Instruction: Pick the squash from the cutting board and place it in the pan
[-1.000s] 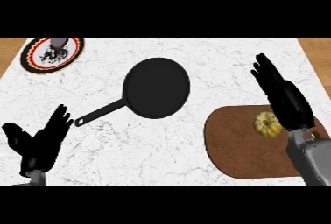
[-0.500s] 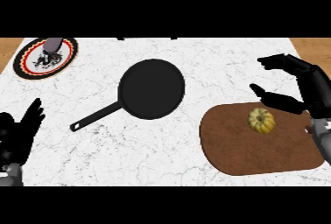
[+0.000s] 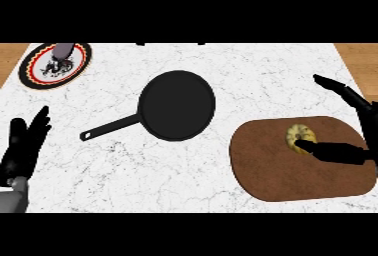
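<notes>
I'm at the grasp: my right hand (image 3: 347, 145) brackets the squash (image 3: 300, 133), fingers wide, thumb touching it. Next I'd close, lift, and carry it to the pan (image 3: 178, 105).

A small round squash (image 3: 300, 135), pale yellow with darker mottling, is seen from above on the brown cutting board (image 3: 295, 170), in the board's upper middle part. It is touched at its lower right edge by a dark fingertip. The cutting board, a rounded oval slab of dark brown wood, is laid flat on the white marbled worktop (image 3: 148, 175) at the right of the view. The pan (image 3: 177, 111), a black round frying pan, is set upright on the worktop left of the board and apart from it, with its long handle pointed down and to the left. Nothing is held in the pan
</notes>
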Robot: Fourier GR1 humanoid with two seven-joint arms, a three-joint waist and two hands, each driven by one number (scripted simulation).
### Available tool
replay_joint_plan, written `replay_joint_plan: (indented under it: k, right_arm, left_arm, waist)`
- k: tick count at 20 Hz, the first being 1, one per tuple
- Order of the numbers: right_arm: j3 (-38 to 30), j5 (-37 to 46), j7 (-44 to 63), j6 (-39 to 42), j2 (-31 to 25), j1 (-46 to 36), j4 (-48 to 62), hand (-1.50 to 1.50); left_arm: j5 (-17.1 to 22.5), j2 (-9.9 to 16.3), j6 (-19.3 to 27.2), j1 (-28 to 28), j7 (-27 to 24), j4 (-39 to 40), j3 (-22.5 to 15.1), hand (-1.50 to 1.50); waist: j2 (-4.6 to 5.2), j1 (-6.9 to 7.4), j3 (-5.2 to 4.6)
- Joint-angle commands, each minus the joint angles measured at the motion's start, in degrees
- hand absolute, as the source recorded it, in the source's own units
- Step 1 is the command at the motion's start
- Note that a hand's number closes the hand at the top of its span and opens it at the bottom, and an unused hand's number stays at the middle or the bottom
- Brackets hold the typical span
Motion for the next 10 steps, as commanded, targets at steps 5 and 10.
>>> replay_joint_plan:
  k: [5,10]
  right_arm:
    - [6.5,13.5,23.6,10.1,-12.9,-5.4,-7.2,-1.50]
    - [14.0,18.1,37.0,23.6,-16.6,-12.5,-8.0,-1.50]
  left_arm:
    - [-0.6,-0.1,-0.9,-0.5,-0.7,1.6,-0.1,0.00]
    - [-1.5,-0.4,-0.4,-3.1,-0.6,3.1,-0.3,0.00]
  waist:
    - [0.00,0.97,-0.33]
    - [0.29,1.90,-0.37]
